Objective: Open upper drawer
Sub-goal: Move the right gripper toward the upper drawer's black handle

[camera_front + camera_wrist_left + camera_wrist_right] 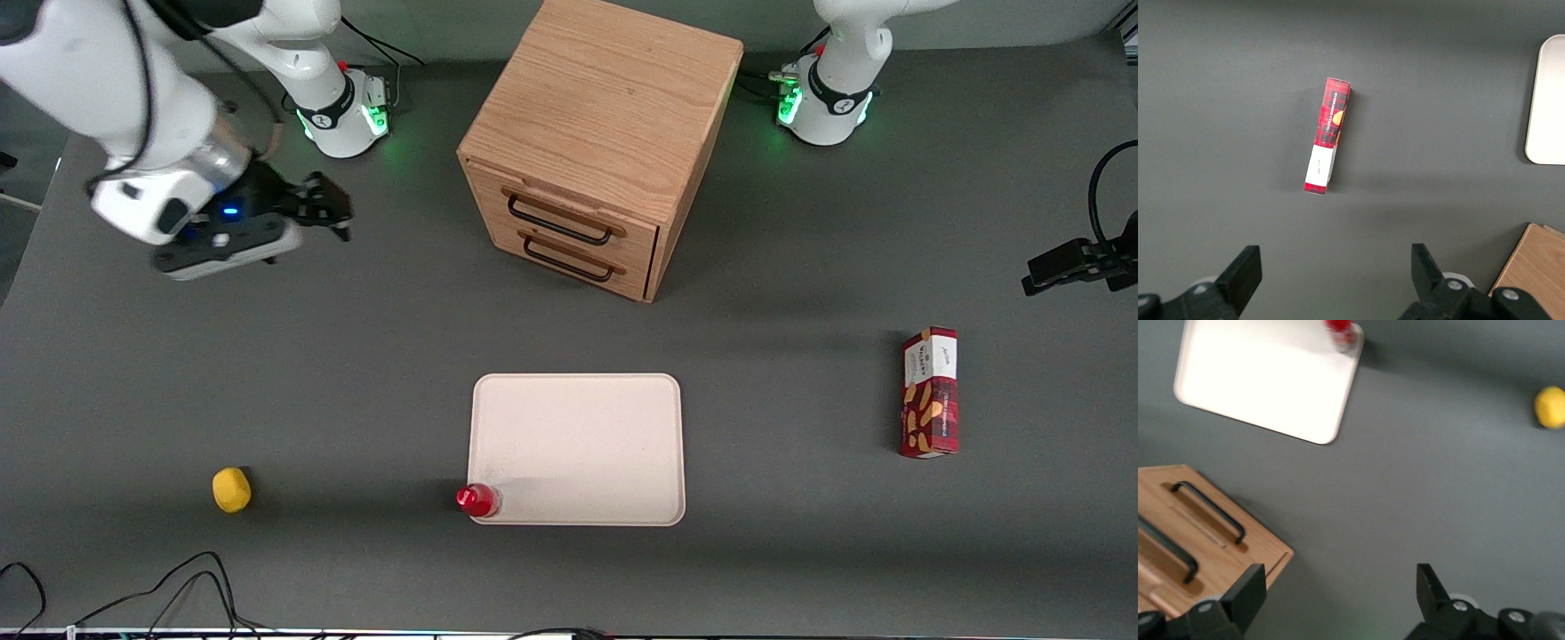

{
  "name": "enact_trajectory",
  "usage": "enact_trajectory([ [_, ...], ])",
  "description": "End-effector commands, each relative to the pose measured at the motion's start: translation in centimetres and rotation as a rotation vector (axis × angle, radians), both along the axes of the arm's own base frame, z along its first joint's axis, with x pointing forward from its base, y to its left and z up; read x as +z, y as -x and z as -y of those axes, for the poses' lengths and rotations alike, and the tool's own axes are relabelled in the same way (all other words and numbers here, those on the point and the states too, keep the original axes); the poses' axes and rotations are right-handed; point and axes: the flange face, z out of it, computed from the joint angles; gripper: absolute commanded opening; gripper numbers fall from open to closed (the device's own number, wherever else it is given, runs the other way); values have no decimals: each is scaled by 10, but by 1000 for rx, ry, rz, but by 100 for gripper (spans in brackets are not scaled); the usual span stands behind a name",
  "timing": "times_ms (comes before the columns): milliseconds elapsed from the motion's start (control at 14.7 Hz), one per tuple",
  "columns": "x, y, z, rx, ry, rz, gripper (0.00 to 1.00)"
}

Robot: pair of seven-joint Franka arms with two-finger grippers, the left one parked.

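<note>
The upper drawer is shut, flush in the oak cabinet at upper centre of the front view, its black wire handle just above the lower drawer's handle. Working from the near edge outward: the yellow ball, the red-capped bottle on the corner of the cream tray, and the snack box all sit well clear of my path, so I don't expect trouble from them. My gripper hangs at upper left of the frame, well apart from the cabinet, fingers spread with nothing between them. My main worry is the two handles sitting so close together; a low approach could hook the lower one instead. The cabinet also stands skewed to the table edge, so a pull not lined up with the drawer's travel might bind it or drag the whole box. A shallow grip could slip off the thin wire.
</note>
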Motion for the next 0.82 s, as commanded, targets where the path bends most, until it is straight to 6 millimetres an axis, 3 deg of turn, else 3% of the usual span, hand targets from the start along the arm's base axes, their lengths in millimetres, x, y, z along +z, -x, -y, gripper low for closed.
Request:
enact_trajectory([
  [0, -4, 15, -71, 122, -43, 7, 100],
  [136, -5, 30, -124, 223, -79, 4, 100],
  [341, -21, 34, -175, 353, -151, -24, 100],
  [477, -32, 30, -186, 492, -185, -9, 100],
  [750, -49, 26, -188, 710, -196, -7, 100],
])
